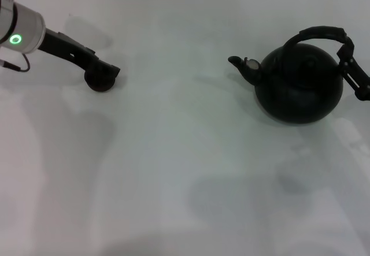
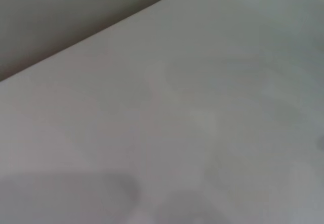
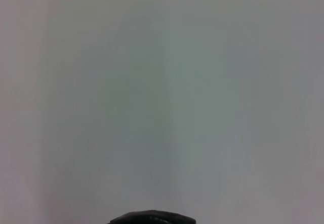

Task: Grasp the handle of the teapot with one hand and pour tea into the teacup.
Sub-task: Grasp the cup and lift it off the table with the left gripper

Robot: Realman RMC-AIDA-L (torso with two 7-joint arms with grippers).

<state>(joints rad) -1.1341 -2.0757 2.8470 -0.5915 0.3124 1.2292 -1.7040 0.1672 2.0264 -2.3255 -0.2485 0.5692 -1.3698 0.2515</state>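
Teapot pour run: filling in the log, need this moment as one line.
right gripper: at handle | teapot: upright on table | left gripper: at teacup | pour: not begun

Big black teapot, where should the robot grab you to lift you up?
Grip the thick black arched handle looping over the big round black teapot. Come from the robot's right, opposite the spout, where the right tool is already at the handle's end.

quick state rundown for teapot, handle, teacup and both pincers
teapot: upright on the table, spout toward the robot's left
handle: raised, right pincer at its right end
teacup: on the table, left pincer at it, contents hidden
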